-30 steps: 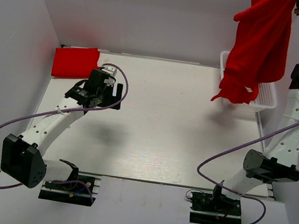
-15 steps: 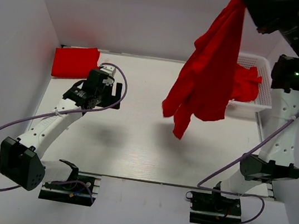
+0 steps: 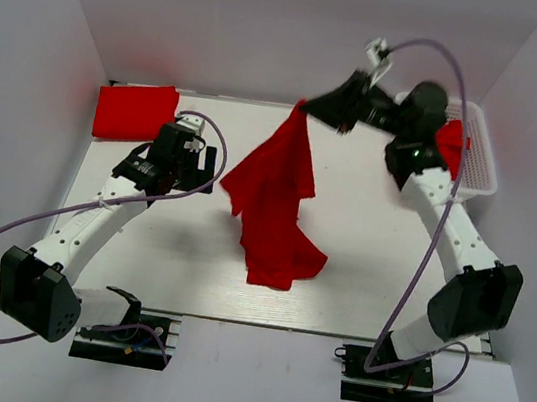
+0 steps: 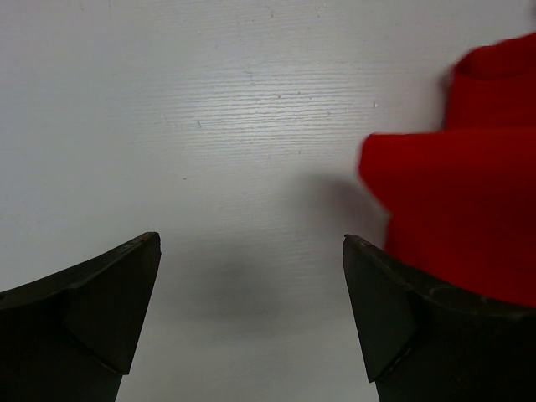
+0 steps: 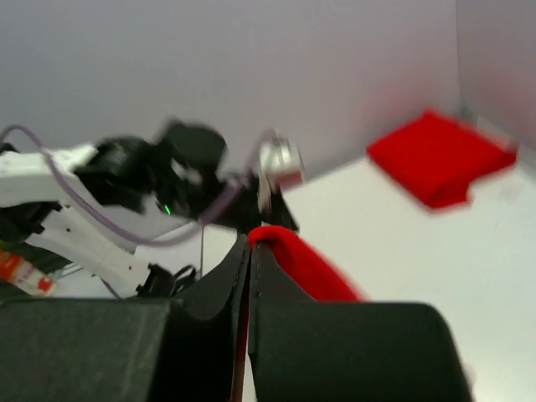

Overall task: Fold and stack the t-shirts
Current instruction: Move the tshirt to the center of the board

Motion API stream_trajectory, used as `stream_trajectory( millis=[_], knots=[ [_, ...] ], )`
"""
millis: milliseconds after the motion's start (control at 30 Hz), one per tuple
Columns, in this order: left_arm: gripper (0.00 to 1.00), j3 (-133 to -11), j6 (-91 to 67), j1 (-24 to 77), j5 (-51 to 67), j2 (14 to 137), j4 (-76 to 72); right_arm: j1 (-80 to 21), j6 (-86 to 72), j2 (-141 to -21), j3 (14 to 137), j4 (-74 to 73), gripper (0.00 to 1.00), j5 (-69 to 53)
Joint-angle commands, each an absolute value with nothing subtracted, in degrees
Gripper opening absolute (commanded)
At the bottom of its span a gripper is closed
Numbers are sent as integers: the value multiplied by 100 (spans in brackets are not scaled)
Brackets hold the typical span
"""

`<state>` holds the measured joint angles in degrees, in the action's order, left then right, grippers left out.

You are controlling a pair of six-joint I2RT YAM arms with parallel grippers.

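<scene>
While the right gripper (image 3: 305, 110) has its jaws pressed together on an upper edge of the red t-shirt (image 3: 273, 202), the cloth hangs from that pinch above the middle of the table (image 3: 358, 275), and its lower end lies crumpled on the surface. In the overhead view its long axis runs from the pinch at the back down toward the arm bases, drifting slightly right at the bottom. Your left gripper (image 3: 209, 166) hovers just left of the hanging cloth, jaws spread and holding nothing. In its wrist view the red fabric sits off to the right, beyond the right finger and not between the jaws. That is the relation to watch: I judge the left arm is the nearer free one, and it would need to travel to its right to catch a second corner. The folded shirt (image 3: 135, 111) lies at the back-left corner, well apart. Another red garment (image 3: 449, 145) lies in the basket (image 3: 479, 177) on the right.
</scene>
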<state>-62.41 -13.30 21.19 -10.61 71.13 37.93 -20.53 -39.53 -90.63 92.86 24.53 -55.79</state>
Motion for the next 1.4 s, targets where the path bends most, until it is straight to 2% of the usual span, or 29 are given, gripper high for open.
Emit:
stream_trajectory(
  millis=[0,200,367,433,467,500,533,567,700,800,900,1167,1367],
  knots=[
    [100,-6442,-1344,2145,-1291,6952,3850,-2232,-2901,-8184,7904,2637,0,-4890],
    [100,-6495,-1345,2145,-1292,7136,3963,-2478,-2804,-8128,5655,2559,0,-4096],
    [100,-6548,-1345,2145,-1187,7329,4016,-2768,-2031,-8955,5450,1013,0,-3728],
    [100,-6600,-1345,2145,-1134,7400,4069,-2812,-1872,-9167,5335,783,13,-3447],
    [100,-6601,-1345,2145,-1134,7461,4069,-2839,-1846,-9184,5318,747,22,-3315],
    [100,-6601,-1345,2145,-1134,7532,4069,-2856,-1854,-9211,5300,686,36,-3218],
    [100,-6601,-1345,2145,-1134,7532,4130,-2856,-1837,-9167,5317,625,57,-3043],
    [100,-6661,-1345,2145,-1134,7602,4192,-2874,-1811,-9123,5378,563,90,-2937],
    [100,-6767,-1345,2145,-985,7734,4298,-2830,-1749,-8658,5668,27,90,-1988],
    [100,-6768,-1345,2145,-914,7796,4359,-2857,-1775,-8201,5941,-850,90,-366],
    [100,-6829,-1406,2145,-774,7848,4430,-2830,-1767,-7692,5942,-1239,90,638],
    [100,-6979,-1916,2206,-677,7788,4737,-2839,-1845,-6725,5686,-1845,90,1775],
    [100,-6750,-1969,2206,-616,7621,4737,-2813,-1898,-6530,5608,-2048,90,1626]
  ],
)
